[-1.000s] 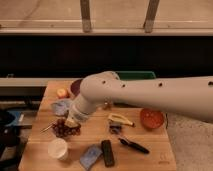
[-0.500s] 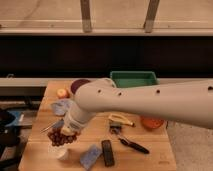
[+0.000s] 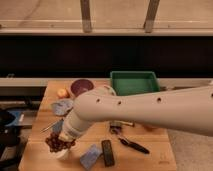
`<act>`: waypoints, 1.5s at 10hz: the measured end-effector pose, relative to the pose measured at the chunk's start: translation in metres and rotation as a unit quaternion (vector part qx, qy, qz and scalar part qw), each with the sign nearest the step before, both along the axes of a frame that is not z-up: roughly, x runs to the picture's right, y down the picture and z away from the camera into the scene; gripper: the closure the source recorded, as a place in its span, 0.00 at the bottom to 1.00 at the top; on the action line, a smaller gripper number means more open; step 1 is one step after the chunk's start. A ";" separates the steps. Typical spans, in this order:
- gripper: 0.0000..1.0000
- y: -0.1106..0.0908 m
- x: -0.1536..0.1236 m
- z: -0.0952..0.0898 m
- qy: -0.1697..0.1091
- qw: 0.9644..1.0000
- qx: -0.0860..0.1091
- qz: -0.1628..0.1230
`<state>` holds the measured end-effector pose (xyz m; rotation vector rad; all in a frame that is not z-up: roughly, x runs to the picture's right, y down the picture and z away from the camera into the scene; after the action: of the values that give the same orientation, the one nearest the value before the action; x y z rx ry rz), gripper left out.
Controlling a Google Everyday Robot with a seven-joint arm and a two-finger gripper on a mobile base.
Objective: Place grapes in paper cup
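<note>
- Grapes [image 3: 58,142], a knobbly dark reddish cluster of small round fruit, hang at the arm's tip at about seven o'clock on the wooden table [image 3: 150,155].
- Gripper [image 3: 64,139] sits right at that cluster, fingers clamped shut on the grapes; the fingertips themselves are buried behind the fruit.
- Paper cup [image 3: 62,154] is directly under the bunch, only a sliver of white rim and wall peeking out below it, close to the table's near-left edge.
- The arm [image 3: 150,110], smooth white and tube-shaped with small dark dots, sweeps in from three o'clock and covers the table's middle.
- Open wood shows along the near edge toward five o'clock and in the near-left corner.
- A flat blue block [image 3: 91,155] and a black rectangular slab [image 3: 107,152] lie just right of the cup at six o'clock.
- A dark-handled utensil [image 3: 132,145] lies slanted beyond them.
- At twelve o'clock, a green rectangular bin [image 3: 133,82] with straight walls; at eleven, a round dark purple bowl [image 3: 81,86] and a small orange fruit [image 3: 63,93].
</note>
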<state>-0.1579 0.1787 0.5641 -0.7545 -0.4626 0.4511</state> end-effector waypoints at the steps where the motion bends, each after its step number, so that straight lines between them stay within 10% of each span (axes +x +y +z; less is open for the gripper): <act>1: 1.00 0.001 -0.001 0.002 0.001 1.000 -0.002 -0.001; 15: 1.00 0.023 -0.016 0.053 0.036 0.996 -0.075 -0.038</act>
<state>-0.1744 0.2016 0.6175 -0.8943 -0.3350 0.4438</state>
